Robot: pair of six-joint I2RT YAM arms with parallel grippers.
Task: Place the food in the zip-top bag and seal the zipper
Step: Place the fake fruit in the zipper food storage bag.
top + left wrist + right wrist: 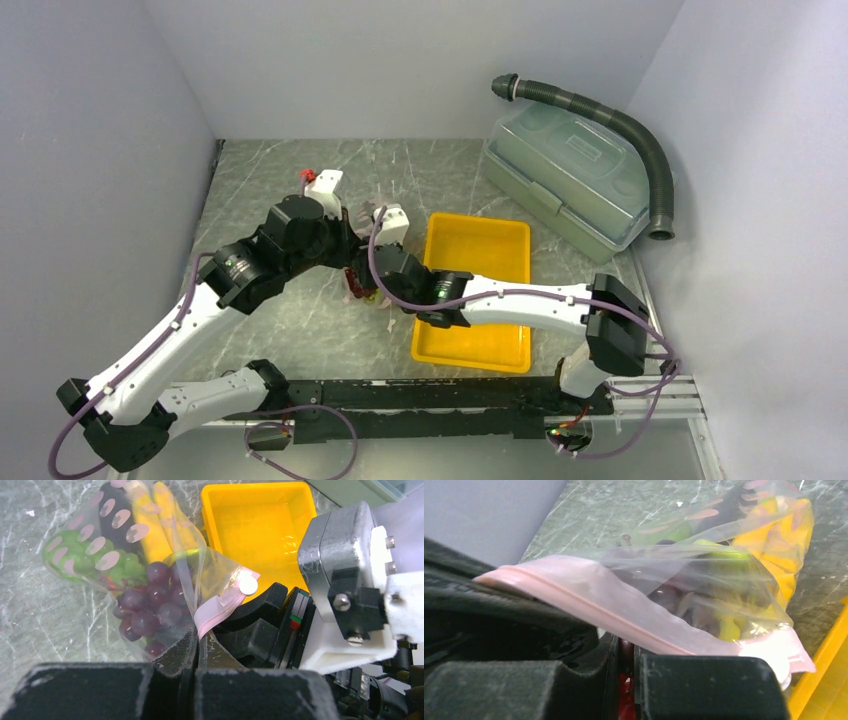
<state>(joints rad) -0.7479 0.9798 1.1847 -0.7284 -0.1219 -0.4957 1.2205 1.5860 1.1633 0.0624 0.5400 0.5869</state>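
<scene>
The left claw (pixel 196 665) is clamping shut on the mouth edge of the bag (pixel 90 550), right where the pink zipper (pixel 589 605) is running down between its fingers. The right claw (pixel 626 655) is gripping the same zipper a little further along, its fingers standing almost together with the pink strip pinched in the narrow gap.

The bag is hanging from the claws above the marbled table (pixel 300 190) near the middle, mostly hidden under the two wrists in the overhead view. Seen from the left wrist, it is stretching away towards 11 o'clock. The food is sitting inside it:
- Dark red grapes (pixel 150 610) are resting nearest the mouth.
- Green grapes (pixel 75 555) are lying at 10 o'clock of them.
- Bananas (pixel 155 530) are lying at 12 o'clock.
- The dark eggplant (pixel 112 515) is lying beside the bananas.

The yellow tray (pixel 478 245) is sitting just beside the bag at 3 o'clock. A grey-green lidded box (pixel 570 175) is standing at 1 o'clock in the far corner, with a ribbed hose (pixel 640 140) curving around it.
</scene>
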